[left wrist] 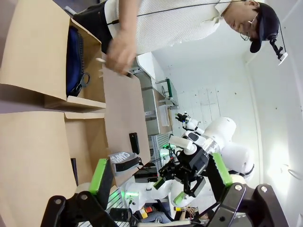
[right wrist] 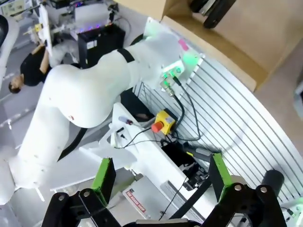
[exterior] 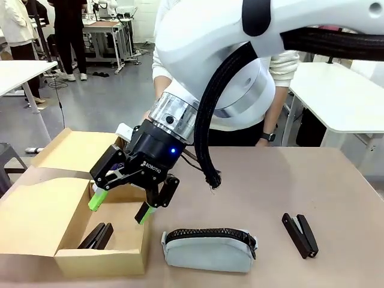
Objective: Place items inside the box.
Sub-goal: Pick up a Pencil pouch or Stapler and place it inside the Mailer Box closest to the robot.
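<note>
front: saw right gripper (exterior: 121, 207) open, empty, over box (exterior: 102, 261), lower left; found grey pouch (exterior: 210, 249) just lower right of it, long side left-right | left wrist: saw left gripper (left wrist: 160, 172) open, empty, bottom | right wrist: saw black stapler (right wrist: 213, 9), top right

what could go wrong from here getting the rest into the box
The open right fingers hang well above the brown cardboard box; swinging out too low toward the grey-blue zip pouch could clip its wall.
The pouch looks wide next to the free floor beside the black stapler inside, so it may jam.
</note>
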Robot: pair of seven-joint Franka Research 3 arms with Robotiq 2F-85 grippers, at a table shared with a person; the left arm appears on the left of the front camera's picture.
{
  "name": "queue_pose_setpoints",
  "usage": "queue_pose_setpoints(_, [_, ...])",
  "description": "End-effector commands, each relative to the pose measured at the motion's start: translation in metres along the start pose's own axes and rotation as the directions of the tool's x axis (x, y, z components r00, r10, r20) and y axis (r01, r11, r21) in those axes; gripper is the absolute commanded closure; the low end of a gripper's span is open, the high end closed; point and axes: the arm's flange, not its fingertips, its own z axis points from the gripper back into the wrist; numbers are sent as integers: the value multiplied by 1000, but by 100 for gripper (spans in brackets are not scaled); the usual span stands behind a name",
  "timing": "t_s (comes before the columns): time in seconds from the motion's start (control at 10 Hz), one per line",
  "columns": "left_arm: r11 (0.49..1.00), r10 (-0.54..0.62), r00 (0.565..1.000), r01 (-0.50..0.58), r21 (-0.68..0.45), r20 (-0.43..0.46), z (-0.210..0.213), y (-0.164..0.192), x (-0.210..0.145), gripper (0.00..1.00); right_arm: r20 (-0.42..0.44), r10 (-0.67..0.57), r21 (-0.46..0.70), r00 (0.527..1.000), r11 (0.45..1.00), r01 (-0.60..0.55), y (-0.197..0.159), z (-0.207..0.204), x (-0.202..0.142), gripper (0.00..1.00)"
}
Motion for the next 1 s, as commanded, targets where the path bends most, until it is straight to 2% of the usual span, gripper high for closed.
queue_pose_setpoints(0.0, [1000, -19, 1000, 19, -21, 9, -1, -1, -1, 0, 48, -19, -7, 999, 1000, 19, -9, 20, -1, 0])
queue_pose_setpoints(0.1, [1000, -19, 1000, 19, -21, 9, -1, -1, -1, 0, 119, -29, 25, 992, 999, 26, -27, 40, -15, 0])
queue_pose_setpoints(0.2, [1000, -19, 1000, 19, -21, 9, -1, -1, -1, 0, 219, -36, 114, 975, 993, 11, -55, 68, -40, 0])
queue_pose_setpoints(0.3, [1000, -19, 1000, 19, -21, 9, -1, -1, -1, 0, 350, -105, 248, 931, 969, 16, -91, 97, -67, 0])
queue_pose_setpoints(0.4, [1000, -19, 1000, 19, -21, 9, -1, -1, -1, 0, 439, -148, 366, 886, 930, -26, -136, 122, -101, 0])
queue_pose_setpoints(0.5, [1000, -19, 1000, 19, -21, 9, -1, -1, -1, 0, 478, -147, 429, 866, 899, -84, -164, 134, -123, 0])
queue_pose_setpoints(0.6, [1000, -19, 1000, 19, -21, 9, -1, -1, -1, 0, 486, -26, 524, 874, 808, -267, -208, 149, -161, 0])
queue_pose_setpoints(0.7, [1000, -19, 1000, 19, -21, 9, -1, -1, -1, 0, 550, -95, 588, 830, 750, -304, -244, 162, -192, 0])
queue_pose_setpoints(0.8, [1000, -19, 1000, 19, -21, 9, -1, -1, -1, 0, 577, -197, 630, 793, 724, -279, -273, 169, -217, 0])
queue_pose_setpoints(0.9, [1000, -19, 1000, 19, -21, 9, -1, -1, -1, 0, 561, -236, 681, 793, 676, -280, -302, 177, -245, 0])
